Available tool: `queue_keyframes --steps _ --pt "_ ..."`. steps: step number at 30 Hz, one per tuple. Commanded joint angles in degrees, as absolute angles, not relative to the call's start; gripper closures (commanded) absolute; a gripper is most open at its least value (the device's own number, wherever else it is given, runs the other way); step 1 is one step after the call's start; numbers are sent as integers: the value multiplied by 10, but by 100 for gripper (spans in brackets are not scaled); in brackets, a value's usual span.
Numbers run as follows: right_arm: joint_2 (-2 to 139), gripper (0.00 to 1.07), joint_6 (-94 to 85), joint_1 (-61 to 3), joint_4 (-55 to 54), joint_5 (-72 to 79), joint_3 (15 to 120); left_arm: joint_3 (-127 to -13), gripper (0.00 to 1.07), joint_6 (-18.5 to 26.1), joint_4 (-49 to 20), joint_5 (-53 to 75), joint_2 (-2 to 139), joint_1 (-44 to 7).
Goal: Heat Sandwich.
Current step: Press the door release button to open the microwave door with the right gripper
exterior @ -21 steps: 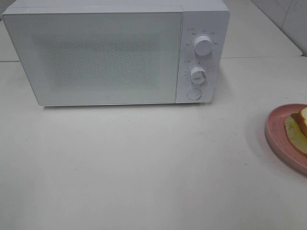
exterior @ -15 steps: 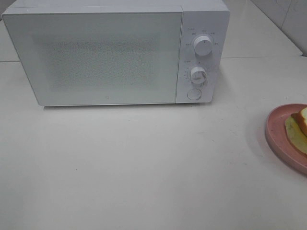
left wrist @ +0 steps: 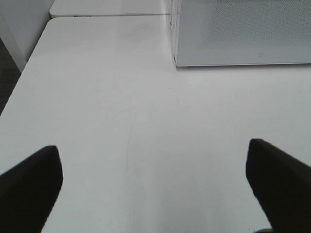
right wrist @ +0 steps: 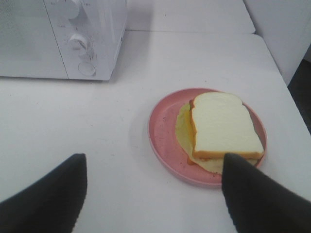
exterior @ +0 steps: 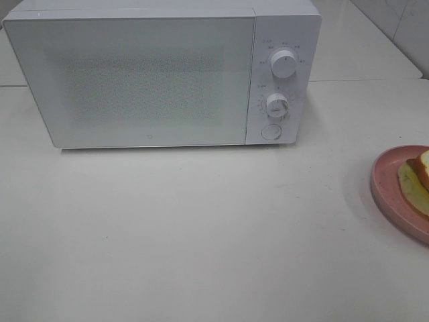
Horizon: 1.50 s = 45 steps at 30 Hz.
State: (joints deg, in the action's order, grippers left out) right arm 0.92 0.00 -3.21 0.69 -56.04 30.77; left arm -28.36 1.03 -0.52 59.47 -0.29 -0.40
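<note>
The sandwich (right wrist: 222,125), white bread with tan crust over yellow and pale green filling, lies on a round pink plate (right wrist: 164,126). In the exterior high view only a sliver of the sandwich (exterior: 419,178) and plate (exterior: 389,191) shows at the right edge. A white microwave (exterior: 161,74) stands at the back with its door shut. My right gripper (right wrist: 150,194) hovers open short of the plate, one finger (right wrist: 257,199) overlapping the plate's near rim. My left gripper (left wrist: 153,182) is open above bare table, left of the microwave (left wrist: 243,31). Neither arm shows in the exterior high view.
The microwave's panel carries two knobs (exterior: 284,64) and a round button (exterior: 271,132). The white table (exterior: 201,228) stretches in front of it. A table edge (left wrist: 19,85) runs along the far left, and a white wall (right wrist: 282,29) stands beyond the plate.
</note>
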Motion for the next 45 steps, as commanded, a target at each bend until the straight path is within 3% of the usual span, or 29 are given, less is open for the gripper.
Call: queue_keyframes --steps 1,45 --pt "36 32 4 -34 5 -518 313 -283 9 7 -9 592 -18 -2" --pt "427 32 5 -34 5 -166 313 -283 9 7 -9 592 -18 -2"
